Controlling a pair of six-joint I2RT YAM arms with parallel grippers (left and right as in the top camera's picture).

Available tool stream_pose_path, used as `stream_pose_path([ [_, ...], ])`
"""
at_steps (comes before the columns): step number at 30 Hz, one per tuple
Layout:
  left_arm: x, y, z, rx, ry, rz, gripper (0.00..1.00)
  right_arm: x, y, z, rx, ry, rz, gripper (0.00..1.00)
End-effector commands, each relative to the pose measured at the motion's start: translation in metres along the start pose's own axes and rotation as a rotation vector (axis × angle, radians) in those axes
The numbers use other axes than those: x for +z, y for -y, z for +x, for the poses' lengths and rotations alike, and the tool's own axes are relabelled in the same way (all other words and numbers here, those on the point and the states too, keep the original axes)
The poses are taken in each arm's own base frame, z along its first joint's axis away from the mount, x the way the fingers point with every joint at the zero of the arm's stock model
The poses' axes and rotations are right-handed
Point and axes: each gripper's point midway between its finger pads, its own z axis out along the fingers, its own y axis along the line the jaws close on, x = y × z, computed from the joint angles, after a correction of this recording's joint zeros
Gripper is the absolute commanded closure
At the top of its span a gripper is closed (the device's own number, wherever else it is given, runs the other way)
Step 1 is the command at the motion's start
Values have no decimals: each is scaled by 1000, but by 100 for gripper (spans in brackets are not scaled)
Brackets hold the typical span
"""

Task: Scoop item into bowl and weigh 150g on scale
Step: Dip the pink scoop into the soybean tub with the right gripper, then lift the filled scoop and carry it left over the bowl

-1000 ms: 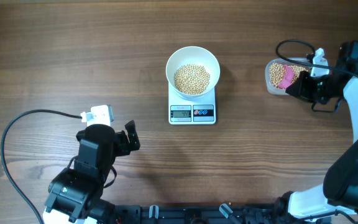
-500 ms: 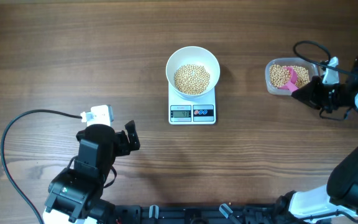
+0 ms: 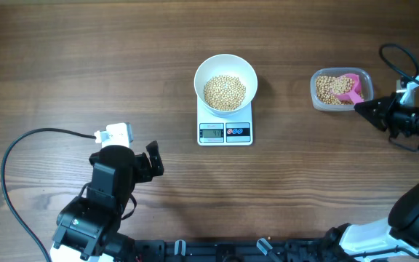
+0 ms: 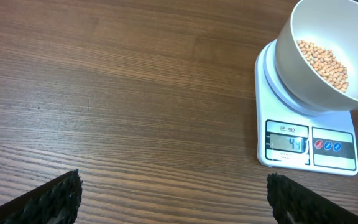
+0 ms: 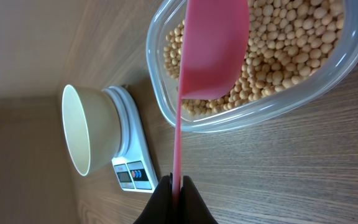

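**Beans in the bowl on the scale, right gripper pinching the scoop over at the tub**

Overhead first: the scale point(image 3: 225, 132) sits mid-table with the white bowl point(image 3: 226, 84) on its platform, toward the back edge. There's a decent pile of beans point(image 3: 225, 92) in the bowl. Well off to the right of the scale is a clear plastic tub point(image 3: 317, 98) with more beans in it and a pink scoop point(image 3: 351, 88) lying in the right half. The right gripper point(image 3: 360, 106) is just past the tub on the side away from the scale, at the scoop's handle. The left gripper point(image 3: 153, 161) is down and left of the scale, well apart from it, over bare wooden table point(image 3: 86, 58).

Left wrist cam: the fingers point(image 4: 55, 198) show only as two dark tips at the bottom corners, spread wide with nothing between them. The scale is up and to the right of them with the bowl on top. The display is lit, but I can't read the digits for sure.

Right wrist cam: the jaws are squeezed together on the thin pink scoop handle. The cup end reaches over the tub rim and sits above the beans there. Can't tell if there's anything in the scoop from this angle. The scale and bowl are in the background, well away from the tub.
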Motion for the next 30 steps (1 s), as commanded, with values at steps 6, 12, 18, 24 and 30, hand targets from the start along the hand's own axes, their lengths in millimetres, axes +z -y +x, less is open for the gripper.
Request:
stream_pose_path([
  [6, 1, -4, 0, 8, 4, -17, 0, -2, -14, 2, 37, -2, -128, 96],
  [12, 1, -4, 0, 8, 4, -17, 0, -7, -30, 6, 5, -2, -227, 96],
  [18, 1, -4, 0, 8, 4, -17, 0, -16, -61, 13, -28, -2, -409, 96],
  [24, 1, -4, 0, 8, 4, -17, 0, -5, -93, 26, -46, -67, -506, 96],
  [30, 1, -4, 0, 8, 4, -17, 0, 29, -132, 56, -102, -225, -539, 96],
])
